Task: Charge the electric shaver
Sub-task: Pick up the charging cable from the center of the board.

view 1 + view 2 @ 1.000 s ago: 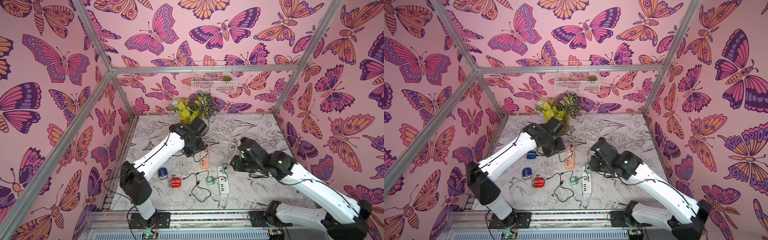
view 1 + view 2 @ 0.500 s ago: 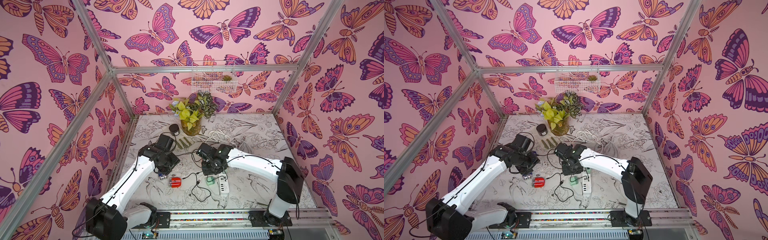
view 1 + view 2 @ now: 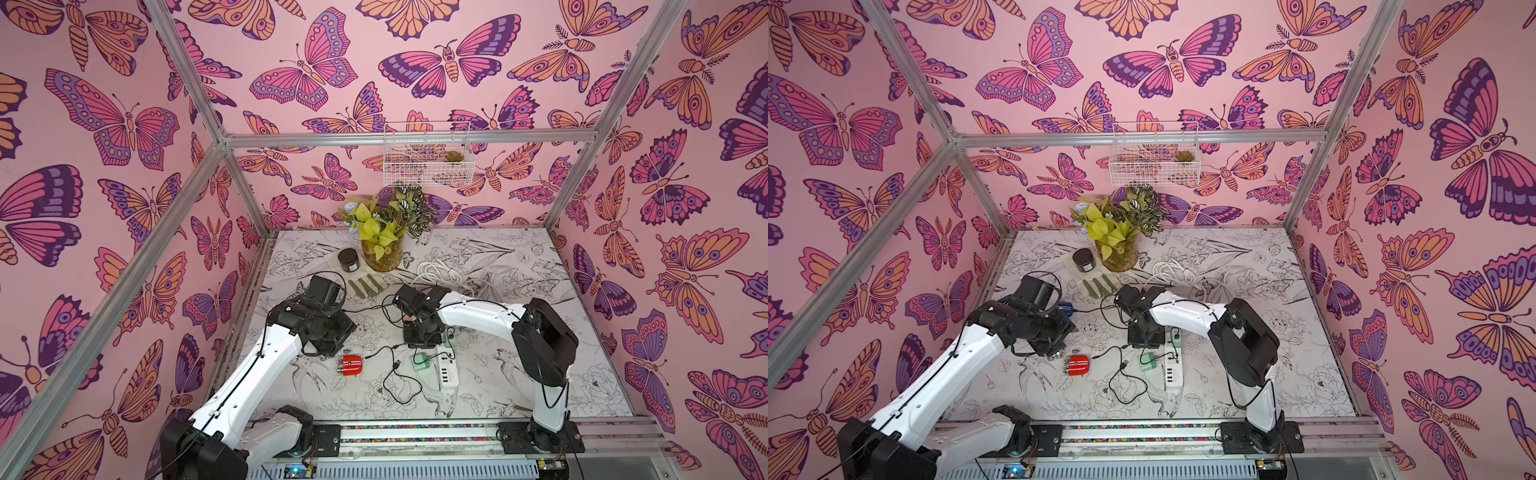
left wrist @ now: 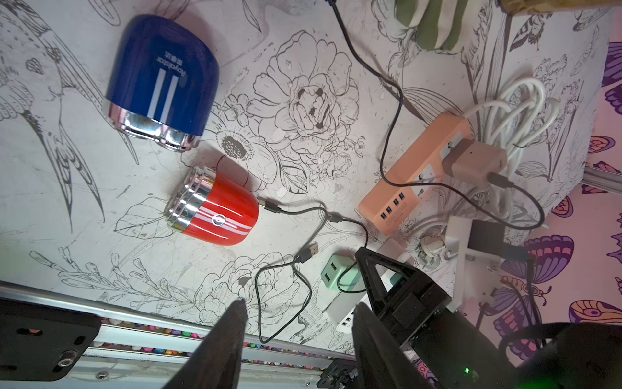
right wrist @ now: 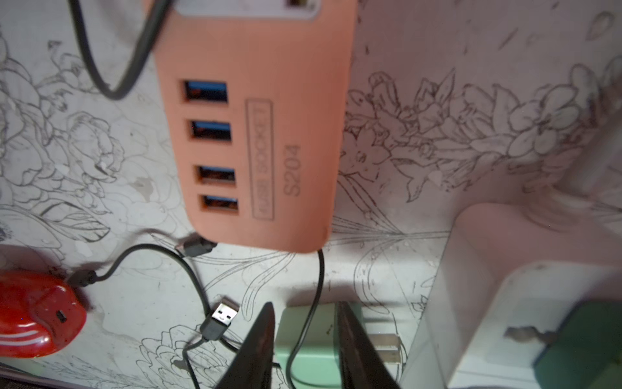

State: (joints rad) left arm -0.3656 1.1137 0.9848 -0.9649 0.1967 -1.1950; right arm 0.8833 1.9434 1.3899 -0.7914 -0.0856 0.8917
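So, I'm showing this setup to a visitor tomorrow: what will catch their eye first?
The pink butterfly wallpaper covering the walls around the table. Then the shiny red shaver lying near the table's front, amid loose black cables, and the leafy plant in its vase at the back.

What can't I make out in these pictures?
- Blue shaver: the left arm hides nearly all of it in both top views.
- Orange strip: mostly under the right arm in both top views.
- Right pincer: blur and the right wrist view's edge hide whether it grips the green charger.
- Basket plant: too small in both top views.
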